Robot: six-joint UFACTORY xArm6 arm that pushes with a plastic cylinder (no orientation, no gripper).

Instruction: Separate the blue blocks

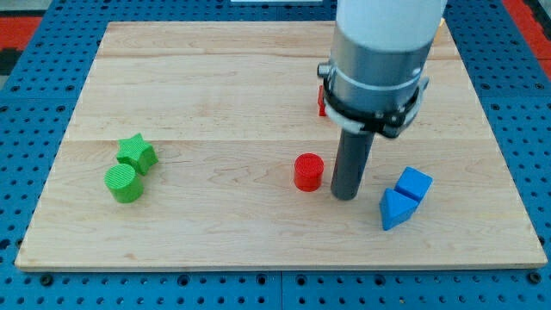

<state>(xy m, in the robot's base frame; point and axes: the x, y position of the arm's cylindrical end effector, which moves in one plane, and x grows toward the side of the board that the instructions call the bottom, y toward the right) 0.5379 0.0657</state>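
Observation:
A blue cube [414,183] and a blue triangular block [394,209] sit touching each other at the view's lower right of the wooden board [215,77]. My tip [345,196] rests on the board just left of the blue pair, a short gap from the triangular block. A red cylinder [308,171] stands just left of the tip.
A green star [138,152] and a green cylinder [125,183] sit touching at the view's left. A red block [322,101] is mostly hidden behind the arm's body [379,52]. The board lies on a blue pegboard.

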